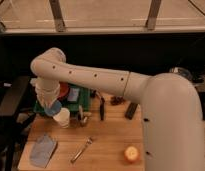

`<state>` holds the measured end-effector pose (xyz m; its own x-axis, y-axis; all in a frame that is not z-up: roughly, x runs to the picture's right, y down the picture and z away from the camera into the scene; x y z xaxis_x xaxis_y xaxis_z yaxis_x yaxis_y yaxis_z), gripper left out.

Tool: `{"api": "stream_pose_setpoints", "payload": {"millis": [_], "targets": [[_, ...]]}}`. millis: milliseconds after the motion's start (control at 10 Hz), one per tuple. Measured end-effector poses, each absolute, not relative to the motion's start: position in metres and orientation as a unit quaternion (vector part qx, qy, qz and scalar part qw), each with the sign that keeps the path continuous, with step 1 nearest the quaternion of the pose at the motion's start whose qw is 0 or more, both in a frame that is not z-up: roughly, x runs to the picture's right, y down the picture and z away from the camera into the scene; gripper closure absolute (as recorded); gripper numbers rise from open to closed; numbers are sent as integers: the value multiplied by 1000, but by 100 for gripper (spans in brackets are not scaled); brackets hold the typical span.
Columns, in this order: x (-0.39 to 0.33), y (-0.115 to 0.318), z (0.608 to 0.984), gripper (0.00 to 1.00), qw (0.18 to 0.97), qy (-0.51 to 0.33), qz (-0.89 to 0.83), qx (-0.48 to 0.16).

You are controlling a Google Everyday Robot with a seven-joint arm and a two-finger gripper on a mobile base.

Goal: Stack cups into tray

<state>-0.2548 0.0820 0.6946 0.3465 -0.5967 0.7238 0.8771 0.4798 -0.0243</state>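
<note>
End effector (pixel 49 105) at table's (pixel 116 137) 9 o'clock edge, gripping tilted blue cup (pixel 53 109) just above white cup (pixel 62 118). Tray (pixel 86 104) at white cup's 1 o'clock, holding red bowl (pixel 63 90).

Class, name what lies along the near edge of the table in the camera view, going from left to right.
Left to right: blue cloth → fork → round fruit. The gripper is farther back, just above and left of the white cup.
</note>
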Motion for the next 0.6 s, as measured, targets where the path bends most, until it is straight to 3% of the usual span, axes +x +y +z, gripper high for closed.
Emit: {"api": "stream_pose_setpoints", "payload": {"millis": [400,600], "targets": [[-239,97,734,46,797,-328,-450,-236],[-231,95,742,30,801,-324,-443,-240]]}}
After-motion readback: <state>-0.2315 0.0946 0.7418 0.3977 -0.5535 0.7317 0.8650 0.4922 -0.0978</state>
